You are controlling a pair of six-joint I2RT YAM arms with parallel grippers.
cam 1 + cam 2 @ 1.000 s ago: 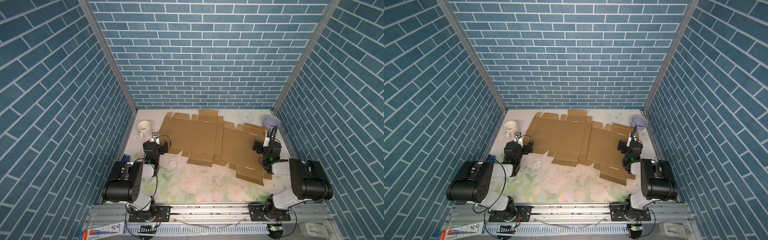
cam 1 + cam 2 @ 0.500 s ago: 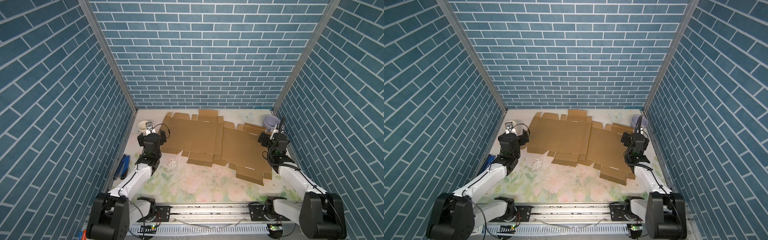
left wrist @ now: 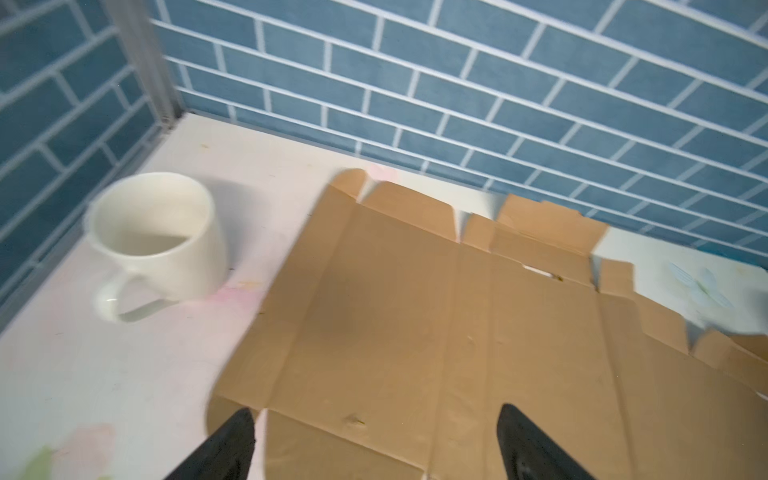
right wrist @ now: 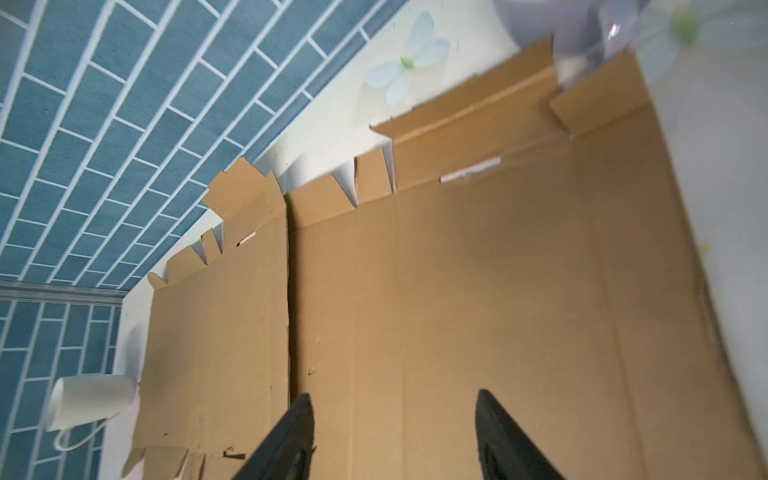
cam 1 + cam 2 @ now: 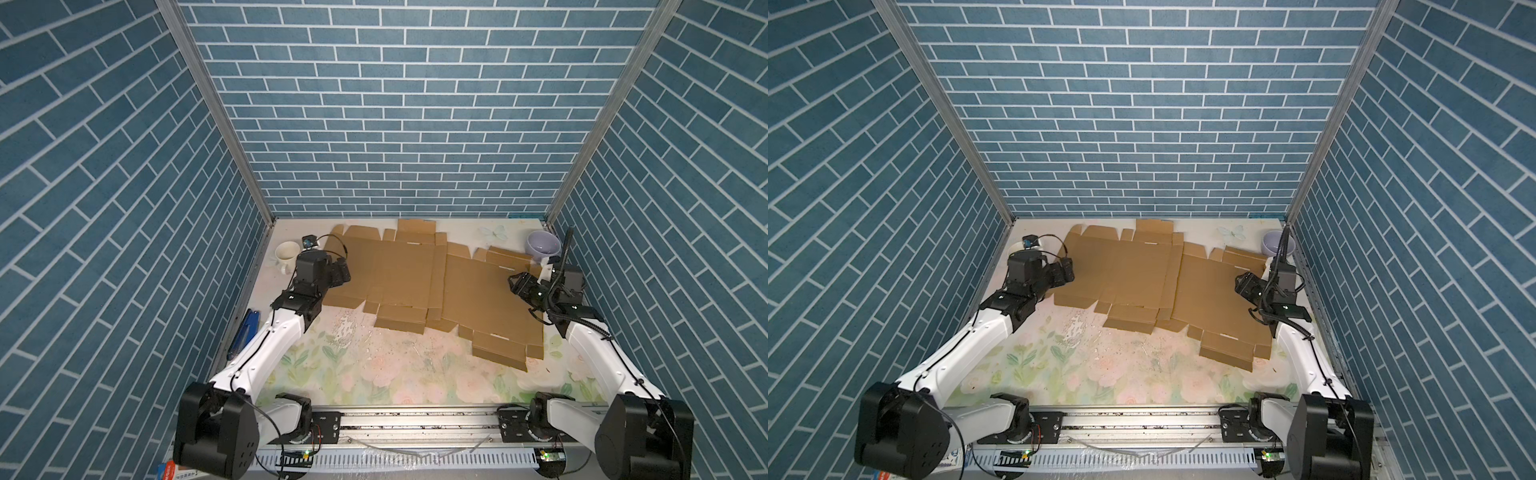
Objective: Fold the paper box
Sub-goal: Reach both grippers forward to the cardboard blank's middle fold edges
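Lying flat, two paper box blanks [image 5: 395, 274]; left gripper [image 3: 374, 415], jaws wide, above the left blank [image 3: 415, 311] at its edge; right gripper [image 4: 392, 399], narrower but empty, above the right blank [image 4: 498, 291].

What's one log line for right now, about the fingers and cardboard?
left sheet: unfolded | right sheet: unfolded | left fingers: open, empty, over left sheet's edge | right fingers: open, empty, over right sheet

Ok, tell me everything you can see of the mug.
The mug is cream white and glossy like ceramic, with one loop handle turned toward the robot's side. It stands upright and looks empty, in the far left corner of the table, near the wall. It rests on the table only; the cardboard lies beside it with a gap between them.
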